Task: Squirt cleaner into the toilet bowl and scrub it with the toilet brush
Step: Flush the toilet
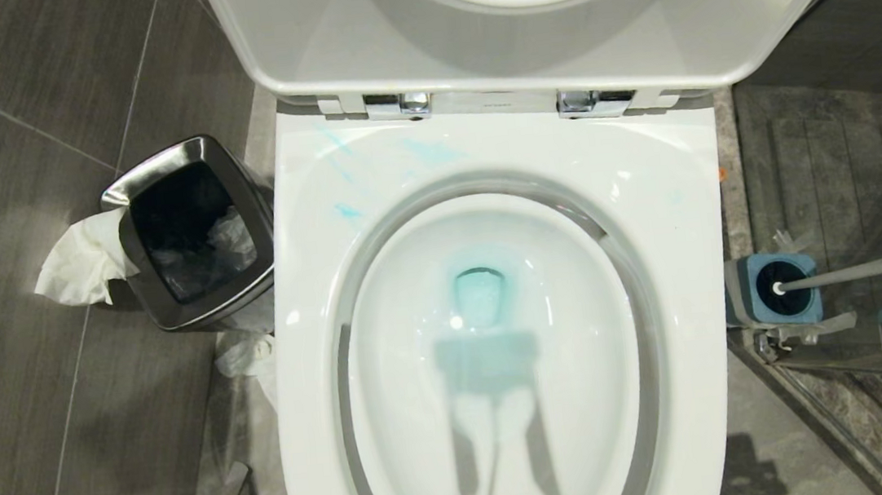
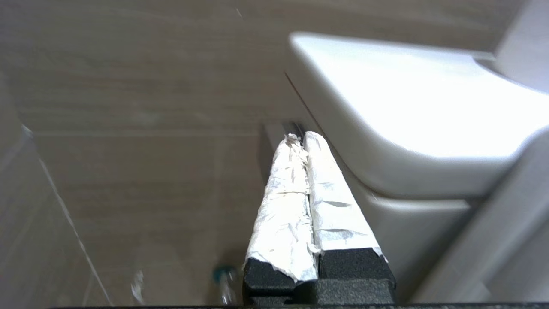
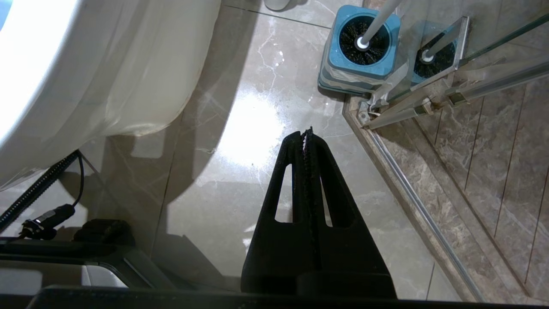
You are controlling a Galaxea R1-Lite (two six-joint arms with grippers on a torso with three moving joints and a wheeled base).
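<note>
The toilet bowl (image 1: 673, 198) stands open with seat and lid up. Blue liquid tints its water, and blue smears mark the back rim. The toilet brush (image 1: 861, 269) stands in its blue holder (image 1: 750, 305) on the floor to the bowl's right. Neither gripper shows in the head view. My left gripper (image 2: 302, 138), its fingers wrapped in white paper, is shut on nothing, low beside the bowl's outer wall (image 2: 407, 107). My right gripper (image 3: 305, 134) is shut and empty above the floor, short of the toilet brush (image 3: 379, 19). The cleaner is out of view.
A steel bin (image 1: 169, 309) with tissue (image 1: 82, 261) hanging over its rim stands left of the toilet. A glass shower door with a metal rail (image 3: 411, 197) runs just right of the brush holder (image 3: 343, 73). A small blurred teal-capped object (image 2: 223, 279) lies on the floor.
</note>
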